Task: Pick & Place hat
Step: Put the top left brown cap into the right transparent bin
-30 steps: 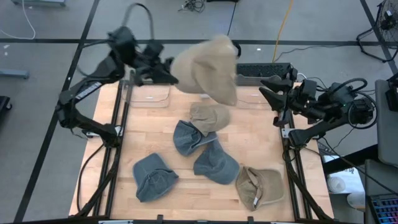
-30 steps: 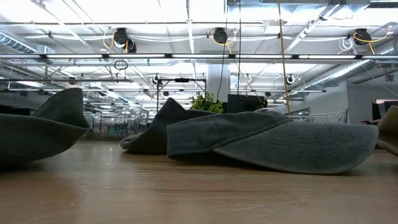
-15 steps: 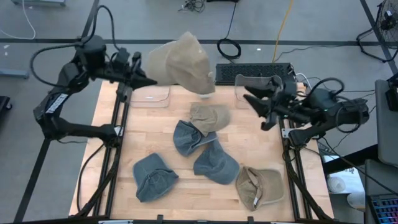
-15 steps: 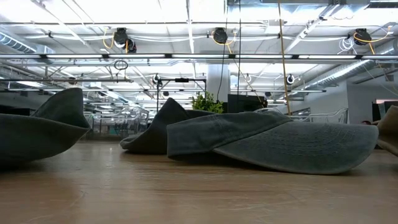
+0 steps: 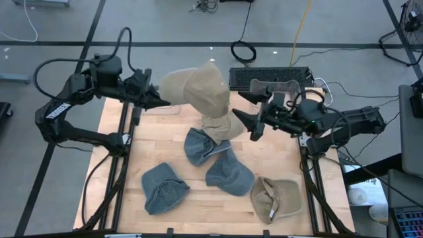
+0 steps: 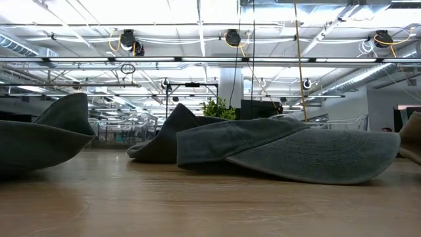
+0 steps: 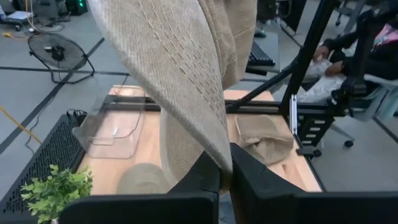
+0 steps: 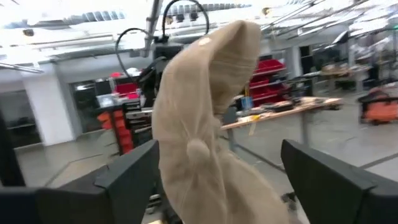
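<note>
A tan hat (image 5: 198, 89) hangs in the air over the far middle of the table, with my left gripper (image 5: 162, 102) shut on it from the left. In the left wrist view its stitched brim (image 7: 186, 81) rises from the shut fingers. My right gripper (image 5: 241, 109) is open just right of the hat and points at it. The right wrist view shows the crown (image 8: 202, 130) ahead, between the spread fingers, with a gap to each. In the low view neither arm shows. My left gripper pinches the edge of the hat's brim (image 7: 222, 163) between its two fingers, coming nearly level from the table's left. The hat is lifted clear of the table and stands out beyond the fingertips, its crown toward the right arm.
Several hats lie on the table: a tan one (image 5: 221, 124) below the held hat, blue-grey ones (image 5: 198, 145) (image 5: 228, 173) (image 5: 163, 187), and a tan one (image 5: 275, 197) near the front right. Clear trays (image 5: 158, 104) (image 5: 277, 86) sit at the far edge, with a keyboard (image 5: 264, 74) beyond.
My left gripper has drawn back toward the table's left, then come toward the near side, rolling its wrist; the held hat has turned and sunk slightly with it. My right gripper has moved left toward the hat and opened wider.
</note>
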